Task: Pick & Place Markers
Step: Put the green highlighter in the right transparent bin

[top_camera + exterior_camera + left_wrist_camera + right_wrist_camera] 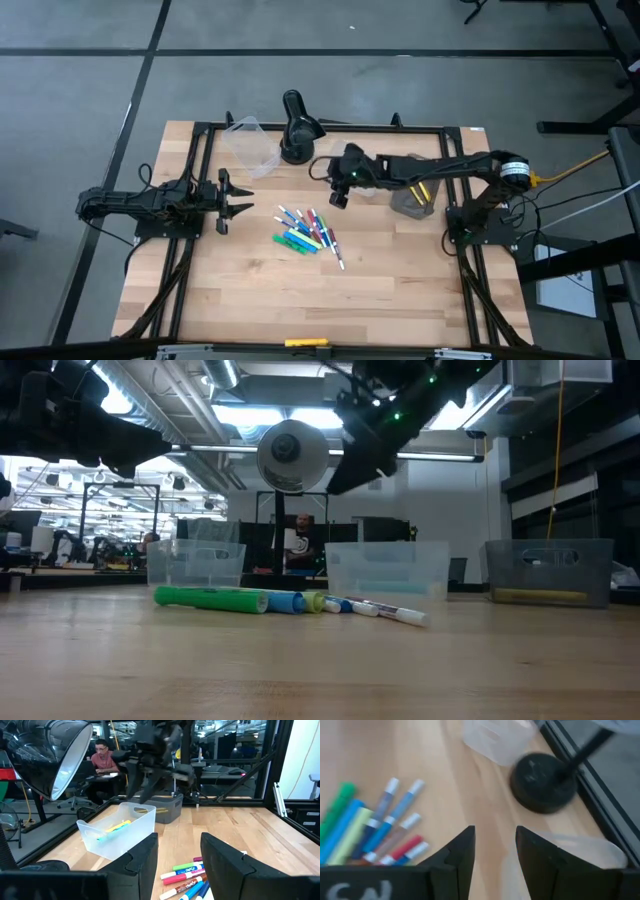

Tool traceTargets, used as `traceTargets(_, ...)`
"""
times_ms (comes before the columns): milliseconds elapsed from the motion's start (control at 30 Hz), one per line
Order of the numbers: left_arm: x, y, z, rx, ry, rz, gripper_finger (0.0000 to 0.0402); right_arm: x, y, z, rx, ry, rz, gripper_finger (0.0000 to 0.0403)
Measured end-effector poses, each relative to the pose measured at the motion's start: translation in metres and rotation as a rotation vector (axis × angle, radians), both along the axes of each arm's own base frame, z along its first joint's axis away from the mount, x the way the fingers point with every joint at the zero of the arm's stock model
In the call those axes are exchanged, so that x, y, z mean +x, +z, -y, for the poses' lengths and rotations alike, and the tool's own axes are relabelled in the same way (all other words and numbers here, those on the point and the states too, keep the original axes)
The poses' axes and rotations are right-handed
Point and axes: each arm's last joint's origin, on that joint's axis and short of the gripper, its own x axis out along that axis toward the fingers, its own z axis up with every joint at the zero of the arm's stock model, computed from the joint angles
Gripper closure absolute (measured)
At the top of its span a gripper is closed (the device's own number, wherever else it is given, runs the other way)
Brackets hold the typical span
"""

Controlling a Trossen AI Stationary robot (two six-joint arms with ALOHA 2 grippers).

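Several markers [308, 238] in blue, green, red and yellow lie in a loose pile on the wooden table's middle, also seen in the low view [290, 602] and the right wrist view [370, 827]. My right gripper [335, 192] hangs open above the table, just beyond the pile toward the far edge, tilted downward, with nothing between its fingers [495, 832]. My left gripper [240, 198] waits open and level at the table's left, pointing at the pile [180, 840]. A clear tub [117, 832] beneath my right arm holds a yellow and a cyan marker.
A black desk lamp [298, 128] stands at the far edge, its round base [542, 782] close to my right gripper. Another clear tub [250, 145] sits at the far left. A grey tub [412, 203] with markers stands near the right arm's base. Bare wood lies toward the near edge.
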Motion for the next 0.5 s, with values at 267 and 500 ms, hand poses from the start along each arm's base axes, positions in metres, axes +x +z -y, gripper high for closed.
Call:
traceTargets(267,0.0,0.0,0.0,0.0,0.0,0.0,0.0258,0.006,0.002,-0.043,0.032,0.096,0.045,0.0262)
traceTargets(500,0.0,0.0,0.0,0.0,0.0,0.0,0.0258,0.007,-0.002,-0.086,0.054,0.202,0.038,0.0262)
